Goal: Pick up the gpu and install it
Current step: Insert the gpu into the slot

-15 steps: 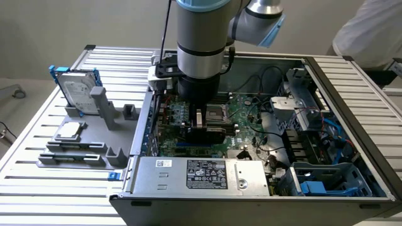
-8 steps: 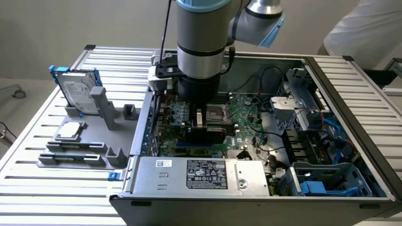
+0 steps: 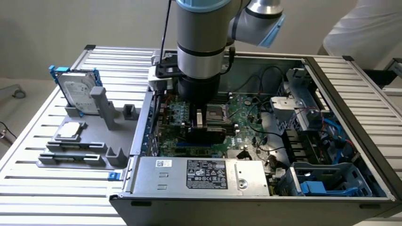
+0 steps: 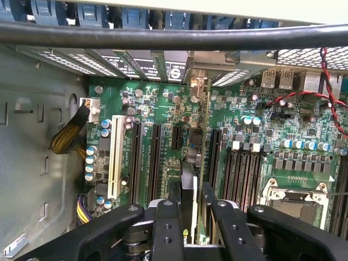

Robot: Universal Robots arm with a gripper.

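From the exterior view: hangs down into an open computer case [image 3: 351, 141] lying on a ribbed metal counter [image 3: 37, 188], with the pincer [image 3: 201, 120] low over the green mainboard [image 3: 242, 110]. Pinches the gpu [image 3: 206, 134], here just a dark block beneath the arm [image 3: 197, 42], near the middle of the case. On the exterior view's left, well apart from the case: a grey plastic holder [image 3: 94, 155] carrying an upright silver hard drive [image 3: 78, 89] in a blue frame. At the near edge of the case: a boxy grey power supply [image 3: 201, 176] with a white label. On the exterior view's far right: a person [image 3: 364, 28] in white cloth.

From the wrist view: shows the gpu [image 4: 196, 152] edge-on, thin and upright, clamped on both faces by blocky black fingers [image 4: 166, 228], its silver bracket end toward the perforated slot covers [image 4: 125, 65]. To one side, long black slots [image 4: 145, 157] and one white slot [image 4: 114, 157]. To the other, a square metal processor socket [image 4: 296, 196]. Cannot tell whether the card's lower edge sits in a slot. Also a yellow braided cable [image 4: 68, 136], a twisted red-and-black wire [image 4: 331, 98] and a smooth black cable [image 4: 174, 35].
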